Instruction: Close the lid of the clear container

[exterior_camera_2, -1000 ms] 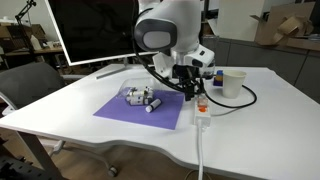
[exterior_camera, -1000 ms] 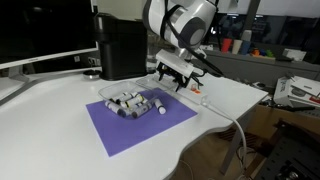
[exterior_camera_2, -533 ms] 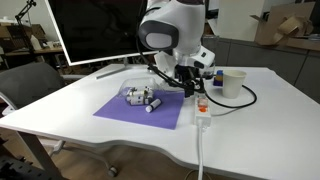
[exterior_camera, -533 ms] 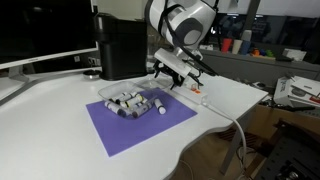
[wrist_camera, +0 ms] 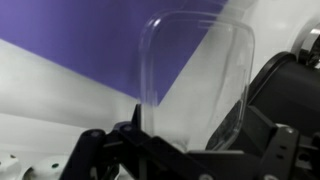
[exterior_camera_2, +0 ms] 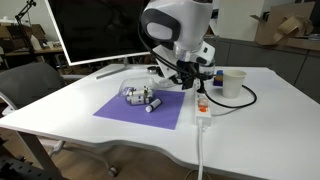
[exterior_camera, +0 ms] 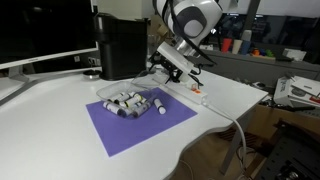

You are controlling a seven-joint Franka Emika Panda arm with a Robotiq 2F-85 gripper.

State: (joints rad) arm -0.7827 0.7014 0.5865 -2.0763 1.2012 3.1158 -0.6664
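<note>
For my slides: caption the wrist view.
Black gripper at the edge of the thin see-through plastic lid, purple mat behind.

The arm [exterior_camera_2: 178, 22] has glossy white rounded shells with dark grey bands at its joints; at its 6 o'clock end, the gripper [exterior_camera: 168, 68] is matte black, with angular, linked fingers [wrist_camera: 90, 152]
</note>
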